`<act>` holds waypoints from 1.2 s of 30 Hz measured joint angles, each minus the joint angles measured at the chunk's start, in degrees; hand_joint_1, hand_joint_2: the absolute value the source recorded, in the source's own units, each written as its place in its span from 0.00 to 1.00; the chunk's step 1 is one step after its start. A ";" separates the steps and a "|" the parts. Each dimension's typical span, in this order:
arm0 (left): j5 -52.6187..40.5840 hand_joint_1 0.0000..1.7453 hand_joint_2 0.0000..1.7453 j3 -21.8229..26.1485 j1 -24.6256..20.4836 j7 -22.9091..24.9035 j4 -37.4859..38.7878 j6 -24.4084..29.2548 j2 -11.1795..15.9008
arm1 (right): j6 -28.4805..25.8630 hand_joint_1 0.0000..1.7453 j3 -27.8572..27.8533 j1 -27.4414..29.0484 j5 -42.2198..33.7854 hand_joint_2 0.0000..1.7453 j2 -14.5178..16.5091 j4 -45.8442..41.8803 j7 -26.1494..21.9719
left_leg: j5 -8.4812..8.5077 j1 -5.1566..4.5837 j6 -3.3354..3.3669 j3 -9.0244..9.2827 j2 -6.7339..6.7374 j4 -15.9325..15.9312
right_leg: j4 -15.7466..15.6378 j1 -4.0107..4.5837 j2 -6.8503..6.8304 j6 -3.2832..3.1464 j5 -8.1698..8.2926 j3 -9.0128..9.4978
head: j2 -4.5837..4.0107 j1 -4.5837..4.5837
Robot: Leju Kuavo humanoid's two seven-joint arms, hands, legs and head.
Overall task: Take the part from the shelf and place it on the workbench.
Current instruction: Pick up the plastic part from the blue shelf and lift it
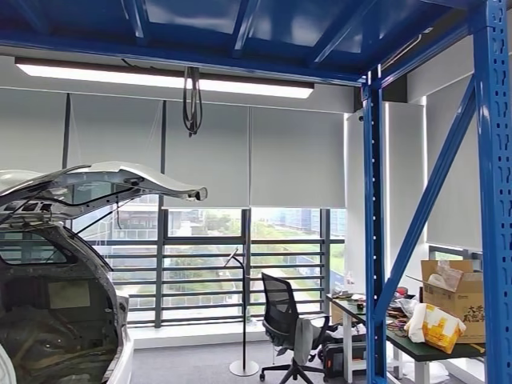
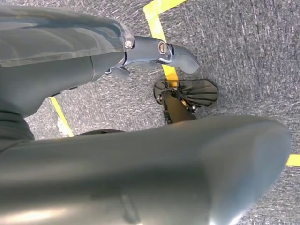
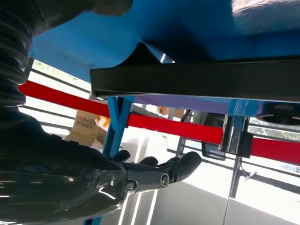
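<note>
Both hands hold nothing: our right hand reaches fingers extended over the shelf, perhaps toward the part; left hand hangs, fingers loosely straight.

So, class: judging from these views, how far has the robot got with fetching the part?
Nothing looks done. The right hand is raised, empty, above the blue shelf, higher than a black part resting there. The left hand hangs empty over the floor. Grasping and placing remain.

The left hand hangs down – its fingers lie straight and a little apart, and they hold nothing. The right hand is raised – its fingers reach forward, almost flat and close together, and it is empty.
</note>
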 joint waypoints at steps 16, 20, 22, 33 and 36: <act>0.04 0.00 0.00 0.79 1.33 -0.43 0.00 -0.26 -2.23 | 0.74 0.00 0.38 -2.63 1.25 1.00 4.90 6.66 -0.52 | 0.00 0.00 0.00 -0.01 0.00 0.00 | 0.00 0.00 0.00 0.00 0.00 -0.01 | 0.00 0.00; 0.04 0.00 0.00 1.02 1.42 -0.43 0.00 -0.51 -2.66 | 0.60 0.00 0.66 -3.37 1.85 1.00 6.46 8.23 -0.52 | 0.00 0.01 0.00 0.00 0.00 0.00 | 0.00 0.01 0.00 0.00 0.00 -0.01 | 0.00 0.00; 0.04 0.00 0.00 1.07 1.45 -0.44 0.00 -0.54 -2.75 | 0.54 0.00 0.79 -3.59 2.14 1.00 7.09 8.73 -0.50 | 0.00 0.01 0.00 0.00 0.00 0.00 | 0.00 0.01 0.00 0.00 0.00 -0.01 | 0.00 0.00; 0.04 0.00 0.00 1.56 1.67 -0.36 0.00 -0.55 -2.93 | -0.07 0.00 1.54 -5.26 3.34 1.00 9.41 10.28 0.13 | 0.00 0.00 0.00 0.00 0.00 0.00 | 0.01 0.00 0.00 0.00 0.00 0.00 | 0.00 0.00; 0.04 0.00 0.00 1.73 1.71 -0.28 0.00 -0.53 -2.93 | -0.27 0.00 1.60 -5.62 3.55 1.00 9.74 10.45 0.18 | 0.00 0.00 0.00 0.00 0.00 0.00 | 0.01 0.00 0.00 0.00 0.00 0.00 | 0.00 0.00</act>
